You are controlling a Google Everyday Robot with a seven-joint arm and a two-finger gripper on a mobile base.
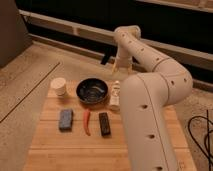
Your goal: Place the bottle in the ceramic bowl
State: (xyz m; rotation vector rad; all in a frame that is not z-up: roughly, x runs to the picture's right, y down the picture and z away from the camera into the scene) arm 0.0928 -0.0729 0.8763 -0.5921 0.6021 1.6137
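Observation:
The bottle (115, 95), small, whitish and semi-clear, stands on the wooden table just right of the ceramic bowl (92, 92). The bowl is round, glossy and dark, with a bluish sheen inside. My gripper (116, 66) hangs from the white arm behind and above the bottle's top, apart from it. The arm curves up from the lower right and down towards the bottle, and hides the table's right part.
A squat white cup (59, 86) stands left of the bowl. In front lie a grey-blue sponge (65, 120), a red chili (87, 121) and a black bar (104, 123). The wooden table (75, 152) stands on speckled floor; a dark wall runs behind.

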